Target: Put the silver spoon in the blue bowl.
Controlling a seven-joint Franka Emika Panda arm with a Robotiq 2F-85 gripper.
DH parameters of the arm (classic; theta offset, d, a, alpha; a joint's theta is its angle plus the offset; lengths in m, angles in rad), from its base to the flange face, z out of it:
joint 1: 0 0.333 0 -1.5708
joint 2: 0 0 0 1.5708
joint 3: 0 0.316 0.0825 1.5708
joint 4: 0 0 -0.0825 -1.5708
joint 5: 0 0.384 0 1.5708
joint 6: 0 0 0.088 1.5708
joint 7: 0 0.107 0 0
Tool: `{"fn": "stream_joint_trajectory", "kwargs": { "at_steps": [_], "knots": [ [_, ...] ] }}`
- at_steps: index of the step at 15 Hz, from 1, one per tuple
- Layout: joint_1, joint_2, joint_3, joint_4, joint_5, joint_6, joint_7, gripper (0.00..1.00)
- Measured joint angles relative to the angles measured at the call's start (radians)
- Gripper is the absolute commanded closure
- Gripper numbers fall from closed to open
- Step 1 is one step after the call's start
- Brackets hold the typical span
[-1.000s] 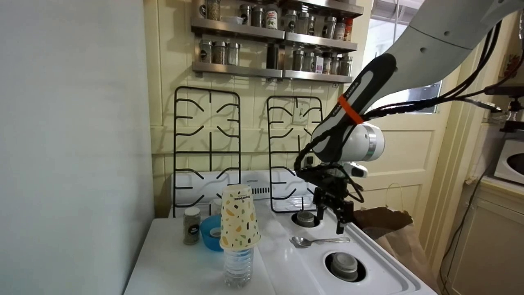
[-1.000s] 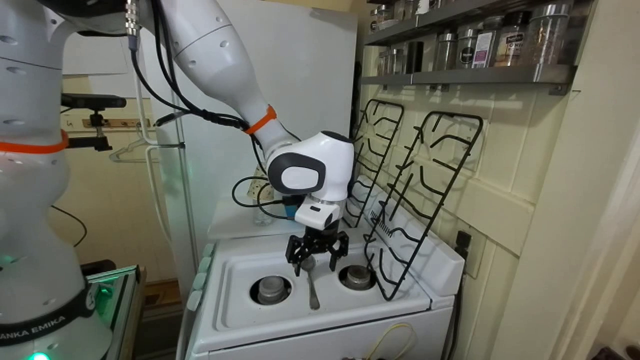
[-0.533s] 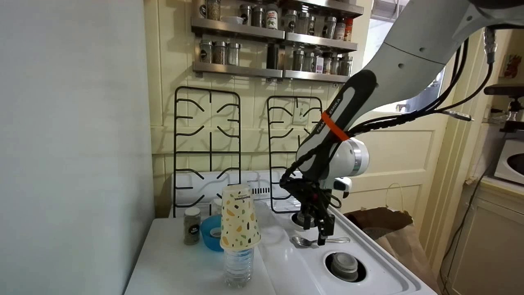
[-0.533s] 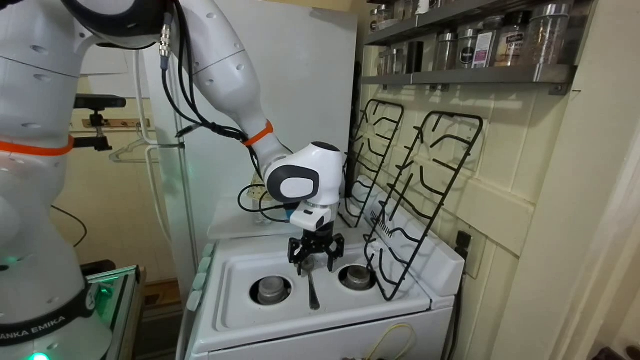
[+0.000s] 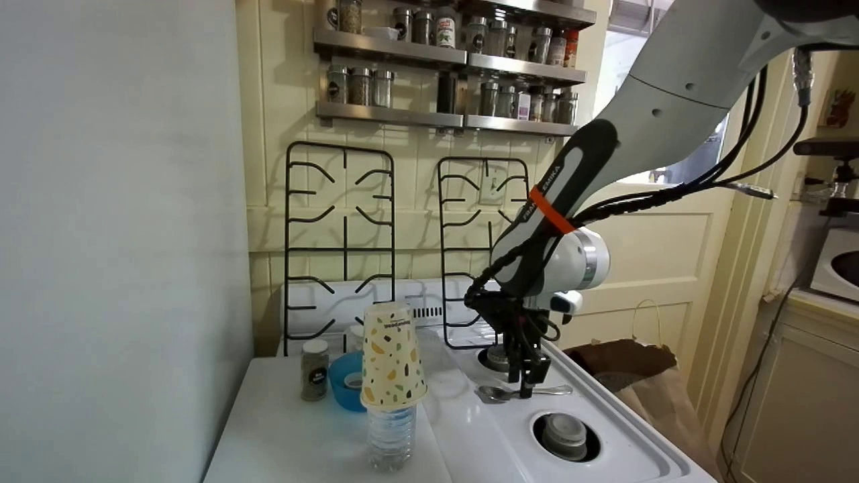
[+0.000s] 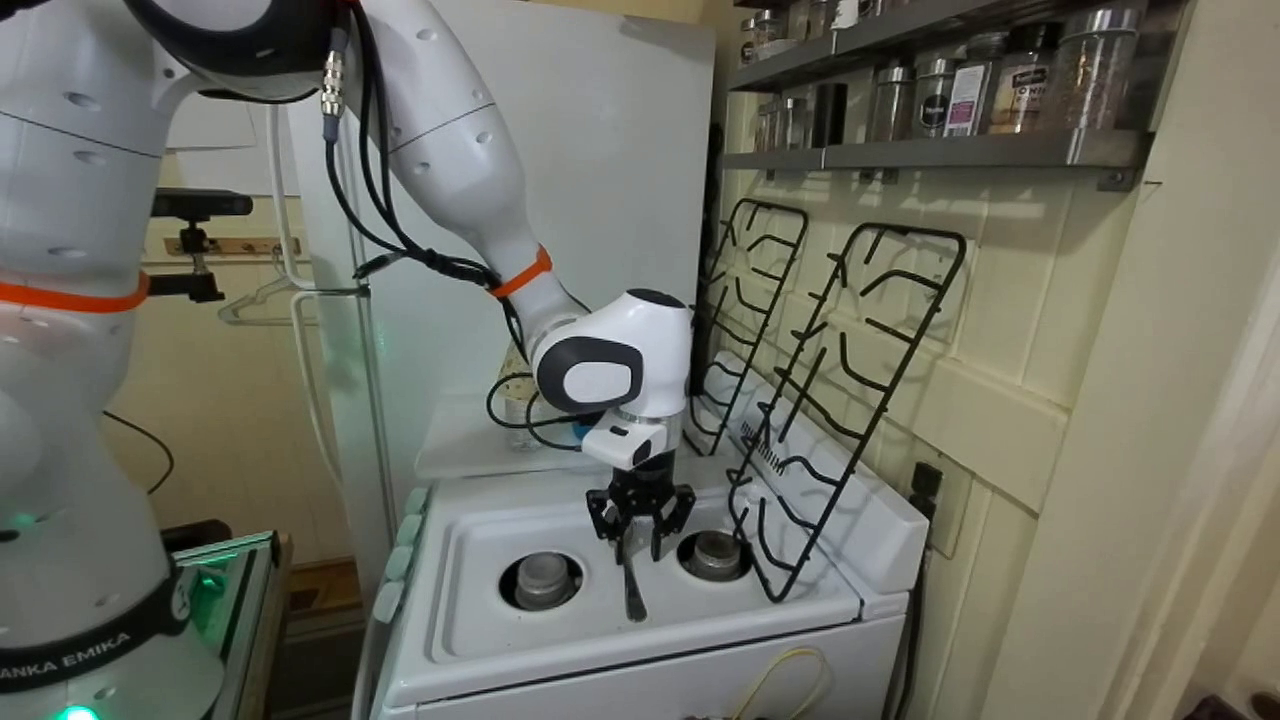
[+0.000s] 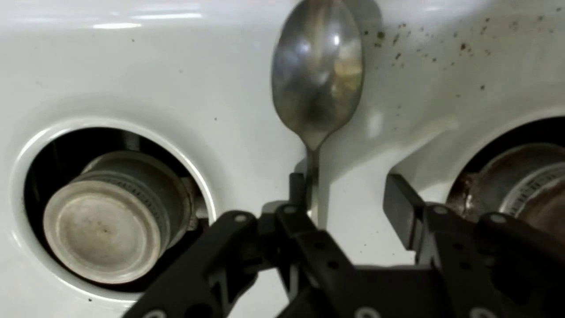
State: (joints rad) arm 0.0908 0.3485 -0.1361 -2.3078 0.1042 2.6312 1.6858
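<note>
claw [image 7: 347,187] drew in a bit, still spread astride spoon [image 7: 317,97]; blue bowl [image 5: 341,391] pt hidden behind cup [image 5: 392,355] w/ contents unclear.

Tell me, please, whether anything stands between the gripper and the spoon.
Nothing visible does: in the wrist view, the open gripper straddles the silver spoon at its handle, one finger close beside it. Whether they touch is unclear.

Robot forearm [image 5: 584,171] reads "FRAN", "EMIKA", orange band [image 5: 552,210] between; black base band [image 6: 95,652] reads "ANKA EMIKA"; patterned cup [image 5: 392,359] print illegible.
</note>
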Motion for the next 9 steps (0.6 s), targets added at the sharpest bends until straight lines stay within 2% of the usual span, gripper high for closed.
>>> {"fn": "stream_joint_trajectory", "kwargs": {
  "at_steps": [2,9],
  "knots": [
    [0.000,-0.001,-0.002,-0.001,-0.002,0.005,0.004,0.99],
    [-0.004,-0.017,0.006,-0.004,0.002,0.024,-0.017,0.98]
  ]
}}
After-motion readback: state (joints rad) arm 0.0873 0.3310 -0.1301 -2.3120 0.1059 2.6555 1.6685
